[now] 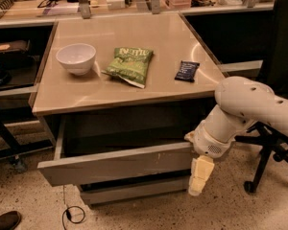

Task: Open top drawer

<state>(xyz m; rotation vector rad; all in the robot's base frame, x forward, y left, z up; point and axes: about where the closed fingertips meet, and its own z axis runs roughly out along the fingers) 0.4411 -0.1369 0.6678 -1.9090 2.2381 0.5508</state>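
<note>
The top drawer (120,165) is a tall flat grey front with small white scuffs right of centre. It stands pulled out from the cabinet, with a dark gap showing behind it under the tabletop. A shorter grey drawer front (134,190) sits below it, pushed in. My gripper (200,176) hangs at the drawer's right end, its pale fingers pointing down beside the front's right edge. The white arm (245,109) reaches in from the right.
On the tan tabletop (134,87) are a white bowl (76,58), a green chip bag (130,65) and a dark snack bar (187,71). A black office chair (273,128) stands at the right. A cable (69,213) and a shoe (5,220) lie on the floor.
</note>
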